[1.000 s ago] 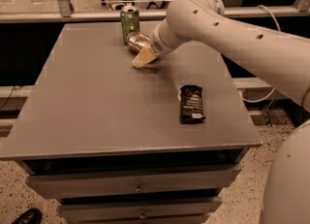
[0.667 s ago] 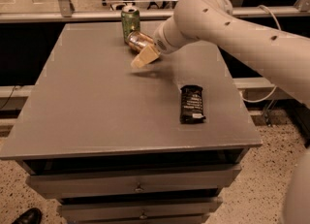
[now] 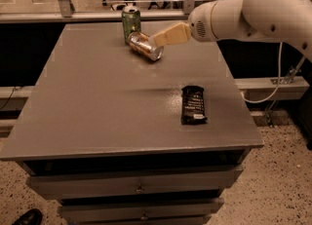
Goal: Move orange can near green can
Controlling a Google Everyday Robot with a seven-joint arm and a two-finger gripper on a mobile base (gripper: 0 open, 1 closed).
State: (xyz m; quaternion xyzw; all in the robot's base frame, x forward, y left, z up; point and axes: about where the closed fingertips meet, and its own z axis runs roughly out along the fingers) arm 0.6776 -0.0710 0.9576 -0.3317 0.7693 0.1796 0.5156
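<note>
The orange can (image 3: 143, 46) lies on its side on the grey table (image 3: 97, 107) at the far middle, its silver end toward the front right. The green can (image 3: 130, 21) stands upright just behind it, and the two nearly touch. My gripper (image 3: 159, 39) reaches in from the right on the white arm (image 3: 243, 12). Its beige tip hangs just right of and slightly above the orange can's near end. I cannot tell whether it touches the can.
A black snack wrapper (image 3: 193, 104) lies flat on the table's right front part. The table is a drawer cabinet with drawers (image 3: 139, 188) below. A rail (image 3: 87, 15) and floor lie behind the table's far edge.
The arm has drawn back to the right and lifted. The gripper, which covered the orange can before, now sits at its right side. The can lies exposed beside the green can.
</note>
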